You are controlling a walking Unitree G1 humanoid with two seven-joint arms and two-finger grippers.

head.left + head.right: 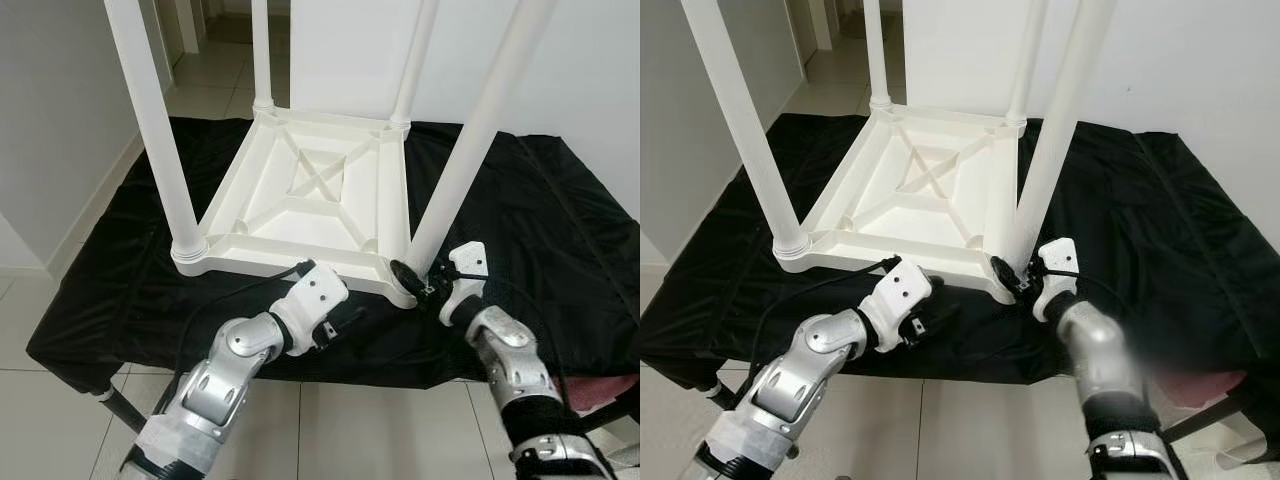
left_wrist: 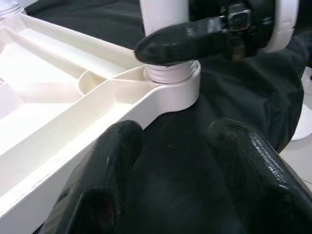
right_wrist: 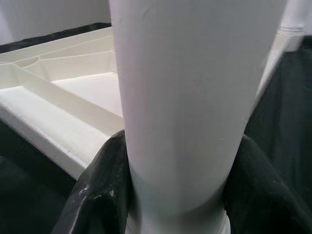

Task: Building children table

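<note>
Nearest the camera, the two silver arms are reaching forward over the near edge of a surface draped in black cloth. The left gripper is lying low on the cloth at about 6 o'clock of the children's table, just beside its near rim; its fingers are standing spread apart with nothing between them, as the left wrist view shows. The right gripper is sitting at the table's near right corner, at about 5 o'clock of the tabletop, and its fingers are pinching the near right leg at its base, one black finger on each side of the white tube, just above the socket collar. The children's table is lying upside down on the cloth, its ribbed underside with a crossed brace facing up. Four white legs are rising from its corners: the near left leg at about 8 o'clock, the far left leg at about 11 o'clock and the far right leg at about 1 o'clock. Beyond the surface, a pale tiled floor and white walls are showing.
</note>
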